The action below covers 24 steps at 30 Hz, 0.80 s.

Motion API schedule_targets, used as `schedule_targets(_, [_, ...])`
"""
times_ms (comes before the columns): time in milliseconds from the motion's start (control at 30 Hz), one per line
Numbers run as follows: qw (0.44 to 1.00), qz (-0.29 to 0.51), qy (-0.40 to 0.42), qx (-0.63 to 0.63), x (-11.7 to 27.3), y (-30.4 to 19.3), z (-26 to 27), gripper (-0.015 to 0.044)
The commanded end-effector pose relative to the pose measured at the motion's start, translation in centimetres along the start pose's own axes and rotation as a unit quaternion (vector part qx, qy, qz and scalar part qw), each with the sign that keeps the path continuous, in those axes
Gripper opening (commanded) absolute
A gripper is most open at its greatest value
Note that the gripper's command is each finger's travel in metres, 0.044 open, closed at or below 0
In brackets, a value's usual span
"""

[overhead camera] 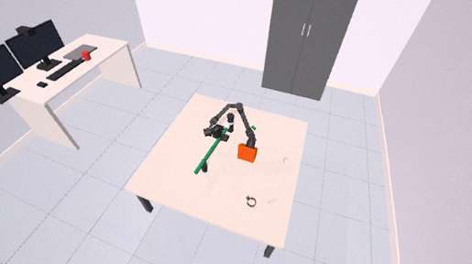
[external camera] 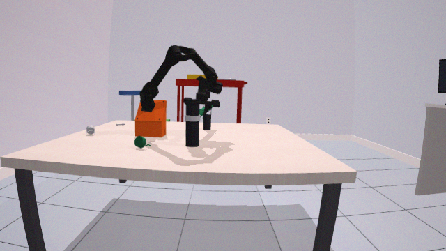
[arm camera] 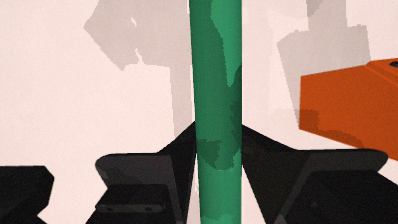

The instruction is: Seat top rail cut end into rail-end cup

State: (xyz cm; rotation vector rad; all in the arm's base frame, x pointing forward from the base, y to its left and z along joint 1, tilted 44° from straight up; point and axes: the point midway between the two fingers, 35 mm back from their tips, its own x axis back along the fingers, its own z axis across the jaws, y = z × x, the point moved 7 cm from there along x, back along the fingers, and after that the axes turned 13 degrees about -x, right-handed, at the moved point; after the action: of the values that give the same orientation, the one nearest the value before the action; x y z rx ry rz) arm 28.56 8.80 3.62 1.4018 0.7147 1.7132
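Green rail [arm camera: 216, 100] | clamped in hand [arm camera: 217, 165] | no legible markings

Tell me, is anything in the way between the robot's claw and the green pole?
No. The gripper is already shut on the green rail, a finger pressing each side, so nothing stands between them.

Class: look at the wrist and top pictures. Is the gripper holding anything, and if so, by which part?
Yes. The black parallel-jaw gripper is shut on the long green fence rail, clamping its round shaft from both sides, partway along its length rather than at an end.
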Motion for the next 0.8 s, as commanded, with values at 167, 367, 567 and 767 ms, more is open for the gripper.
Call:
schedule_targets(167, [1.0, 0.0, 0.0, 0.0, 0.02, 0.01, 0.02, 0.0])
schedule_targets(367, [1.0, 0.0, 0.0, 0.0, 0.0, 0.07, 0.04, 0.0])
schedule_targets(567, [1.0, 0.0, 0.0, 0.0, -0.04, 0.41, 0.15, 0.0])
schedule_targets(767, [1.0, 0.0, 0.0, 0.0, -0.06, 0.79, 0.31, 0.0])
